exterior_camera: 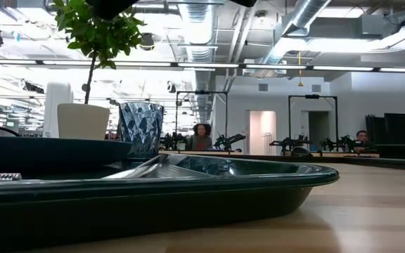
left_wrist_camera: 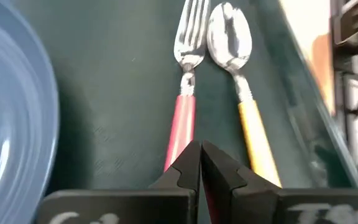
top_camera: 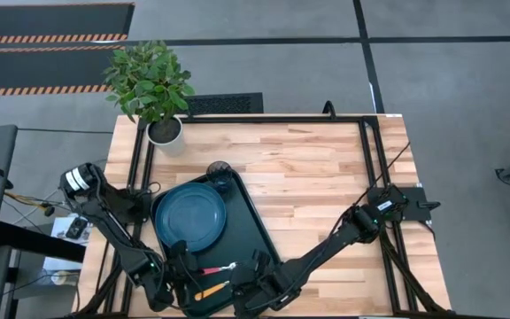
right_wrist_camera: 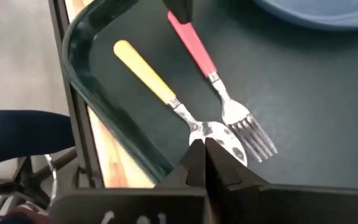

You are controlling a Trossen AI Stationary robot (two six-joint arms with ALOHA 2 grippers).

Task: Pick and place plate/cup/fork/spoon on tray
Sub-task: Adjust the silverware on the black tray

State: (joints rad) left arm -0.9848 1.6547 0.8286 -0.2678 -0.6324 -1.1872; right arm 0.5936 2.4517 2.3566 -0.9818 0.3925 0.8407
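Observation:
The dark green tray [top_camera: 248, 232] lies on the wooden table with the blue-teal plate [top_camera: 190, 217] on it. The smoky cup [top_camera: 220, 170] stands at its far corner. The red-handled fork [left_wrist_camera: 185, 93] and the orange-handled spoon [left_wrist_camera: 232, 43] lie side by side on the tray's near end. My left gripper [left_wrist_camera: 199, 155] is shut, its tips at the free end of the fork's handle. My right gripper [right_wrist_camera: 204, 152] is shut and hangs just above the spoon's bowl [right_wrist_camera: 213, 134], holding nothing. My left gripper's shut fingertips come slanting down onto the free end of the fork's red handle [right_wrist_camera: 182, 25]. The fingers hide that spot, so I cannot tell whether they touch it. The fork lies flat on the tray.
A white pot with a green plant [top_camera: 165, 131] stands at the table's far left corner. Bare wood stretches to the right of the tray [top_camera: 326, 195]. The tray's raised lip [right_wrist_camera: 82, 68] runs close beside the spoon. People sit far back in the room.

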